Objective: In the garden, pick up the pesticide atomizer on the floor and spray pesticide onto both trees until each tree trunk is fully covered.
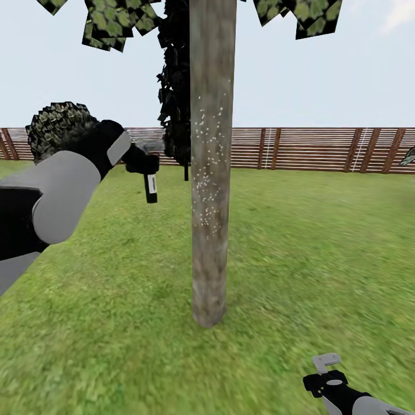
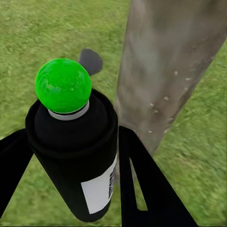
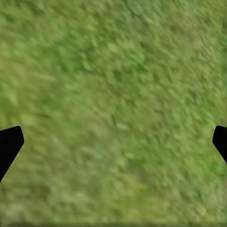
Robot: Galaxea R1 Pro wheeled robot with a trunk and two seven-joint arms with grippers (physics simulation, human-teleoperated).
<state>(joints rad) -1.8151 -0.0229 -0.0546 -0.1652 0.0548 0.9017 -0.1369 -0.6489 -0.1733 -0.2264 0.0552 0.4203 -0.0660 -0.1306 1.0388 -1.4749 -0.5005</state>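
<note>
A straight grey-brown tree trunk (image 1: 212, 173) rises from the lawn right in front of me, flecked with white specks around mid-height. My raised left gripper (image 1: 144, 162) is shut on the pesticide atomizer (image 1: 151, 189), just left of the trunk. In the left wrist view the atomizer (image 2: 75, 156) is a black can with a white label and a bright green dot on top. It is held between the dark fingers (image 2: 142, 184) of the left gripper (image 2: 75, 189), with the trunk (image 2: 165, 61) close beside it. My right gripper (image 1: 326, 363) hangs low at the bottom right, open over grass (image 3: 113, 142).
Blotchy green leaves (image 1: 115, 23) hang overhead. A dark narrow conifer (image 1: 176, 86) stands just behind the trunk and a round shrub (image 1: 57, 129) behind my left arm. A brown slat fence (image 1: 317, 148) closes the far side. Lawn (image 1: 300, 259) spreads right of the trunk.
</note>
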